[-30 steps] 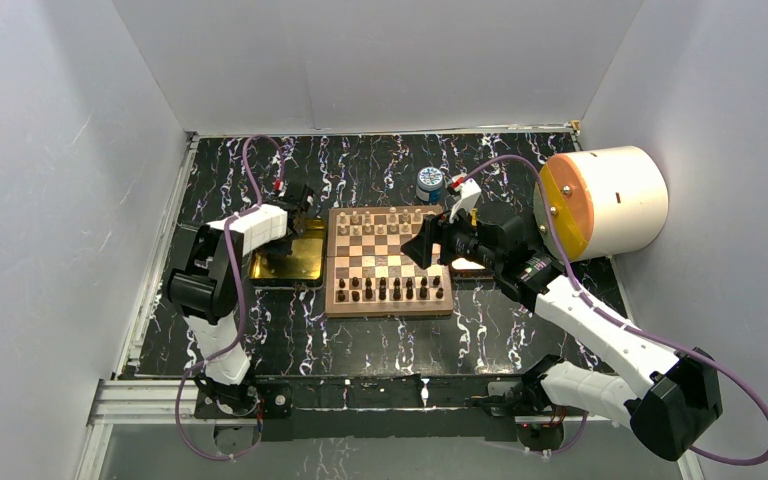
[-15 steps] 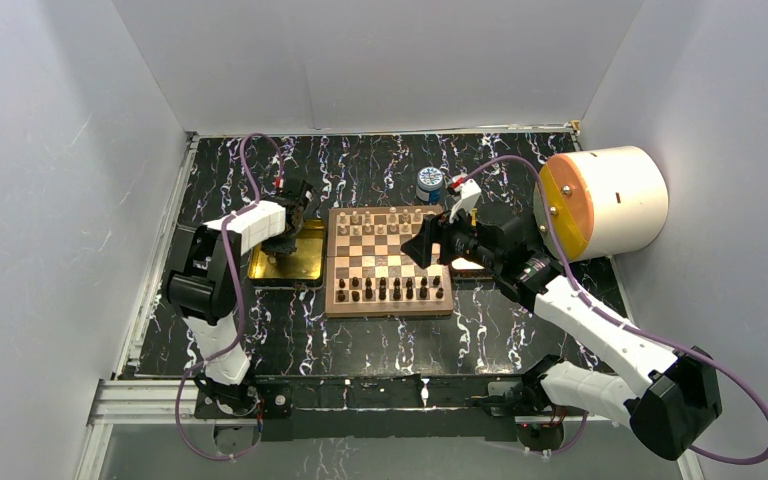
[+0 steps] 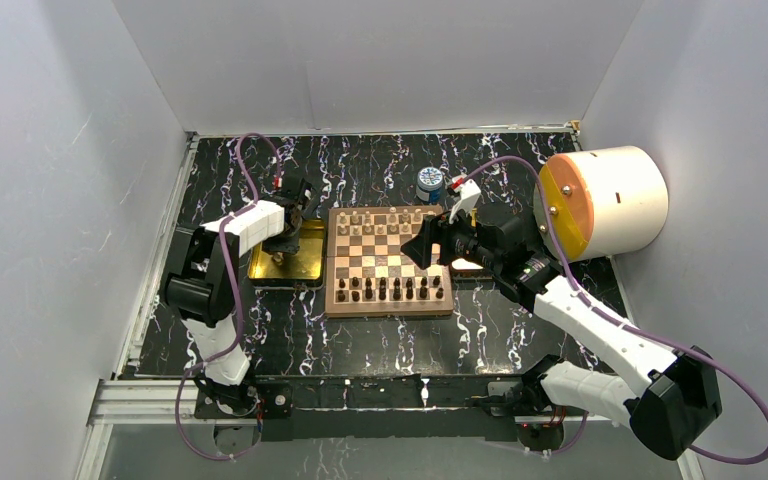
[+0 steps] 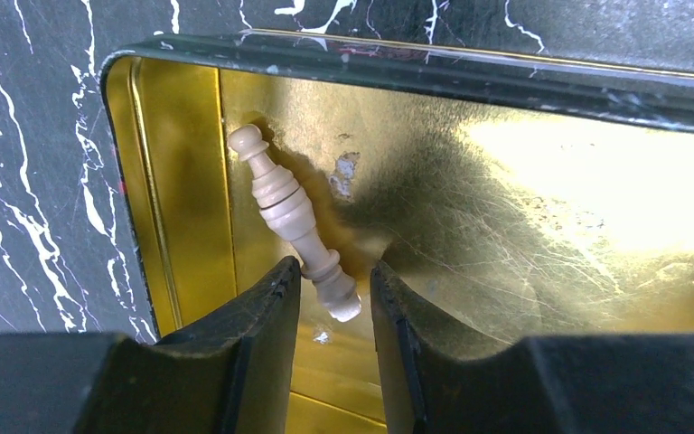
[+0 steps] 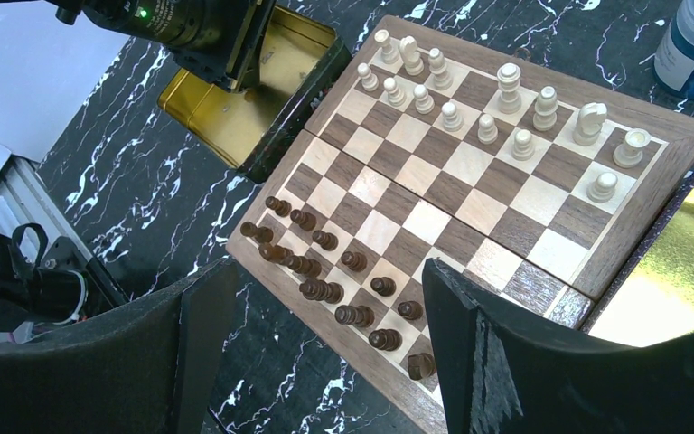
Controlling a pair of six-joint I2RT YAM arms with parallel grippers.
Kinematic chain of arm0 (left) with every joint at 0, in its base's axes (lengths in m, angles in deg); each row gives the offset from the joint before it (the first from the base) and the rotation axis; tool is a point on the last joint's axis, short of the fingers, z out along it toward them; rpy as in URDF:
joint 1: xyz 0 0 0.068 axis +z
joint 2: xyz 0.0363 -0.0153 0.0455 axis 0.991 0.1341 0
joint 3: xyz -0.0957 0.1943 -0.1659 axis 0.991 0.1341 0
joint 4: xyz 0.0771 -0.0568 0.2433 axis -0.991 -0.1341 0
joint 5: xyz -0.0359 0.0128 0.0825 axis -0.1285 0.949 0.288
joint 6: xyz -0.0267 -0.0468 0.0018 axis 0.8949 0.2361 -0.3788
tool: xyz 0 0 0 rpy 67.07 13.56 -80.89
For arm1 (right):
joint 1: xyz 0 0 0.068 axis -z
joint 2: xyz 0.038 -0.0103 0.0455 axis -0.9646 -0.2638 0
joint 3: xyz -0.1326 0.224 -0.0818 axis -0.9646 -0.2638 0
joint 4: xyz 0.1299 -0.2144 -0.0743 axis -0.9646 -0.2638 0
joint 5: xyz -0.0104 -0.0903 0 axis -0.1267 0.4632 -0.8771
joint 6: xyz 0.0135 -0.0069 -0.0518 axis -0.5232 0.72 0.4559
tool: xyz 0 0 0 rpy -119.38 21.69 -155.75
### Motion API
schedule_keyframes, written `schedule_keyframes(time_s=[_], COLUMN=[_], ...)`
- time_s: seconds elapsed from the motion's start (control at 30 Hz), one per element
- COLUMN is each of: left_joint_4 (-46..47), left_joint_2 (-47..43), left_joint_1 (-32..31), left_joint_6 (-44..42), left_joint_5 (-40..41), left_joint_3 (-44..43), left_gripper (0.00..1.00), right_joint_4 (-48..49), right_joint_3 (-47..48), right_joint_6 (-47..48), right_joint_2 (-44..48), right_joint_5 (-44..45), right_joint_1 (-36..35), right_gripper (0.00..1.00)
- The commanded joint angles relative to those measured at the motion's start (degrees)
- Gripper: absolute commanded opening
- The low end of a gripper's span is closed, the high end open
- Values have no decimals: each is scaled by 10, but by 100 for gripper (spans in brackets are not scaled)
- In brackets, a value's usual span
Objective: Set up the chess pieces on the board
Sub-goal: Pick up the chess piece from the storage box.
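Two cream chess pieces [image 4: 289,212], a pawn and a taller one, lie on their sides base to base in the left gold tray [image 4: 551,208], near the tray's left wall. My left gripper [image 4: 334,271] is down in that tray and open. The taller piece's head lies between the fingers, touching the left one, with a gap to the right one. On the board [image 3: 388,308], cream pieces [image 3: 380,222] stand in the far rows and dark pieces [image 3: 390,290] in the near rows. My right gripper [image 3: 425,245] hangs open above the board's right side, holding nothing. The right wrist view looks down on the board [image 5: 389,383].
A blue-and-white jar [image 3: 429,183] stands just behind the board's far right corner. A second gold tray [image 3: 465,262] lies against the board's right edge, under my right arm. A big white cylinder [image 3: 605,200] with an orange face lies at the right wall.
My left wrist has shifted slightly over the left gold tray and its jaws have parted a little. The right arm has not moved.
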Motion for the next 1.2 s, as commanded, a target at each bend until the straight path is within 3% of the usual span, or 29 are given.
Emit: schedule_keyframes(time_s=[0.0, 0.33, 0.63, 0.87, 1.17], left_joint_4=[-6, 0, -14, -18, -15], left_joint_2=[-17, -26, -28, -36, -39], left_joint_1=[2, 2, 3, 10, 14], left_joint_6=[20, 34, 59, 94, 114], left_joint_5=[-35, -66, -21, -48, -72], left_joint_3=[3, 10, 14, 22, 21], left_gripper=[33, 34, 33, 38, 27], right_joint_4=[25, 25, 24, 28, 29], right_joint_3=[11, 20, 26, 19, 14], right_joint_6=[12, 12, 13, 8, 8], right_joint_2=[-1, -9, -14, -14, -7], right_joint_5=[-2, -4, -9, -15, -13], right_joint_1=[1, 1, 2, 2, 1], right_gripper=[84, 84, 83, 83, 83])
